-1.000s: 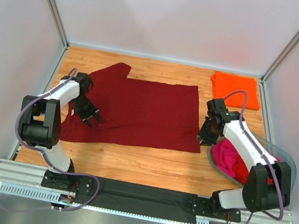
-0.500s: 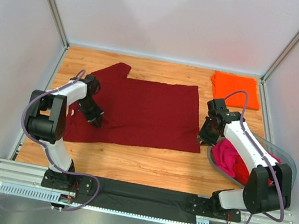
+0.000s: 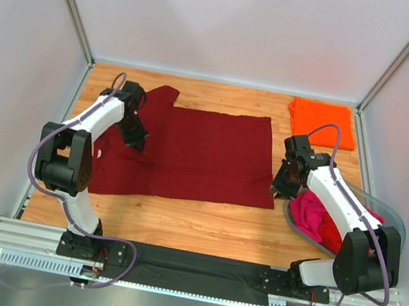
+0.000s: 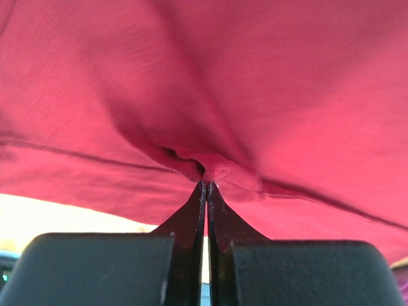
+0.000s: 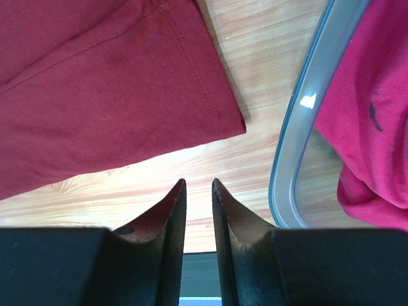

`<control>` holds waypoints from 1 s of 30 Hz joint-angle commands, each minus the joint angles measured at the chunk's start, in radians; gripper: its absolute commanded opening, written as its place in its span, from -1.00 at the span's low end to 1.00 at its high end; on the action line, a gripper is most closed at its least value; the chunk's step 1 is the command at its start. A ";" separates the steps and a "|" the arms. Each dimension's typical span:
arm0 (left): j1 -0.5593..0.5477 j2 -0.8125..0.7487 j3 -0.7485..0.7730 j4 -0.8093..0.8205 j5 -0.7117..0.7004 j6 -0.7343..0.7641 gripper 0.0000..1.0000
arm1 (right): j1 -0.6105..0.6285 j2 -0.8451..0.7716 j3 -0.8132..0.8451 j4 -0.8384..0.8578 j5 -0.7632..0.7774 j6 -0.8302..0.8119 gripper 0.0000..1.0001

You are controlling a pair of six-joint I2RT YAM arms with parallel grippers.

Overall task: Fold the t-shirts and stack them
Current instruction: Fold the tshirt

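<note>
A dark maroon t-shirt (image 3: 204,153) lies spread flat in the middle of the wooden table. My left gripper (image 3: 135,139) is over its left part, shut on a pinched fold of the maroon cloth (image 4: 210,167). My right gripper (image 3: 284,185) hovers just off the shirt's near right corner (image 5: 217,121), its jaws a little apart and empty (image 5: 197,183). A bright orange t-shirt (image 3: 321,121) lies folded at the back right. A magenta-pink shirt (image 3: 309,210) and a red one (image 3: 337,235) lie crumpled in the tub.
The grey translucent tub (image 3: 385,207) stands at the right edge, its rim (image 5: 305,127) right beside my right gripper. White walls with metal posts enclose the table on three sides. Bare wood (image 3: 192,226) lies in front of the maroon shirt.
My left gripper closed on the maroon cloth near the left sleeve and moved toward the back of the table with it. The right arm has not moved.
</note>
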 commanded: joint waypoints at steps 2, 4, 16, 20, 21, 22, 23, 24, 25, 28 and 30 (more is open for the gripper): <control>-0.034 0.046 0.121 0.033 -0.001 0.129 -1.00 | 0.006 -0.031 -0.006 -0.004 0.017 0.010 -0.53; -0.040 0.063 0.141 0.040 -0.016 0.155 -1.00 | 0.005 -0.031 -0.007 -0.004 0.017 0.013 -0.53; -0.082 0.189 0.278 0.102 0.034 0.339 -1.00 | 0.006 -0.022 0.001 -0.012 0.032 0.023 -0.52; -0.100 0.209 0.319 0.106 0.021 0.413 -0.96 | 0.006 -0.010 0.010 -0.012 0.032 0.023 -0.53; -0.100 0.212 0.328 0.100 0.006 0.416 -0.88 | 0.006 -0.007 0.013 -0.013 0.031 0.021 -0.52; -0.100 0.212 0.341 0.084 -0.020 0.416 -0.75 | 0.006 0.002 0.025 -0.015 0.032 0.020 -0.52; -0.100 0.213 0.373 0.036 -0.077 0.413 -0.44 | 0.006 0.006 0.031 -0.018 0.032 0.020 -0.52; -0.100 0.209 0.387 0.016 -0.099 0.411 -0.36 | 0.006 0.012 0.040 -0.018 0.032 0.018 -0.51; -0.100 0.206 0.405 -0.001 -0.119 0.408 -0.23 | 0.006 0.024 0.047 -0.019 0.026 0.014 -0.51; -0.099 0.181 0.420 -0.087 -0.195 0.361 -0.14 | 0.009 0.061 0.071 -0.016 0.002 0.003 -0.51; -0.099 0.167 0.420 -0.183 -0.255 0.329 -0.15 | 0.025 0.102 0.088 -0.006 0.000 -0.002 -0.51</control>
